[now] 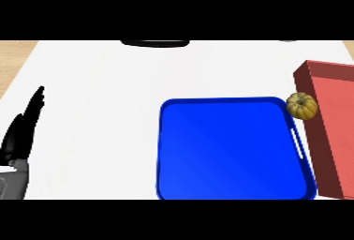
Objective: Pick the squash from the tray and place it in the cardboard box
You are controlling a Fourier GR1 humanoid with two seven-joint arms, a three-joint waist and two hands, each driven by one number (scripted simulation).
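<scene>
Nearest the lower edge, at the view's left, the left robot hand (19, 136) rises from its grey forearm (12, 183) with its black fingers straight and held together, pointing up and away. It rests over the white tabletop (97, 93) and holds nothing.

Far to the right of that robot hand lies the blue tray (232, 150), a wide shallow tray with rounded corners, a raised rim and a handle slot along its right side. Its floor shows only bare blue.

Beyond the tray's far right corner, farther still from the left robot hand, the squash (302, 105) shows as a small, ribbed, yellow-brown gourd. It sits just outside the tray's rim, in the narrow gap between the tray and the red-brown box (332, 136), and overlaps the box's left wall in this view. Whether it touches the tabletop or leans on the box cannot be told.

The box runs along the right edge, its long left wall just beside the tray's right side.

At the far edge of the tabletop, well beyond the left robot hand, a dark flat object (155, 43) is only partly visible.

The right robot hand does not show.
</scene>
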